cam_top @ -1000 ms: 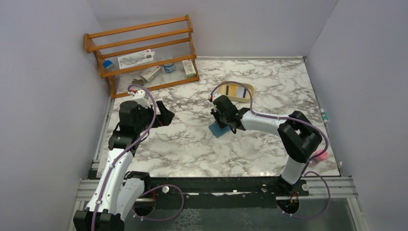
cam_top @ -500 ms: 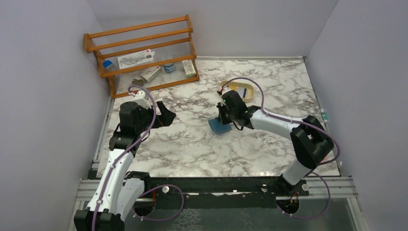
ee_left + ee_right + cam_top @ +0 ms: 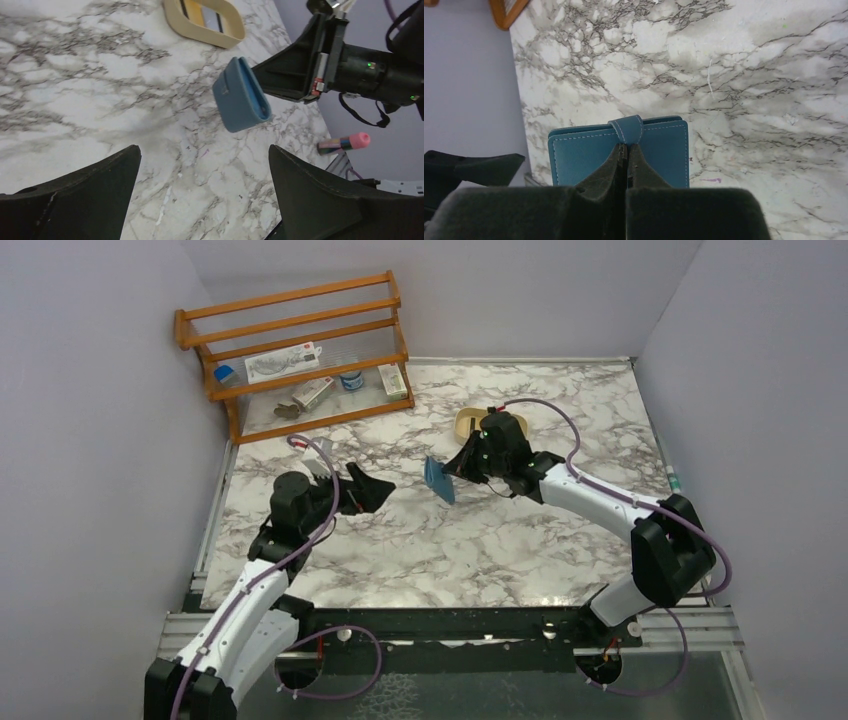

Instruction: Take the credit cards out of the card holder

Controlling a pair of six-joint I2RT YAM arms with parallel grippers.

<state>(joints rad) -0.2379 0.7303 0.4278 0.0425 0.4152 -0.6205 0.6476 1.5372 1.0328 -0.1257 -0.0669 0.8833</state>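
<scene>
Teal card holder (image 3: 584, 155) pinched in right hand (image 3: 626, 147) shows its snap tab (image 3: 626, 129) from that wrist; left hand (image 3: 204, 150) spread.

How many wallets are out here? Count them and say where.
1. The blue wallet is clamped on edge in the right gripper, over the middle of the table, near the tan tray. No other shows.

Showing teal-blue holder (image 3: 437, 480) folded, pale stitching along edges, snap tab (image 3: 626, 129) wrapping over one edge. Hanging tilted on edge, lifted clear of table (image 3: 420, 540).
</scene>
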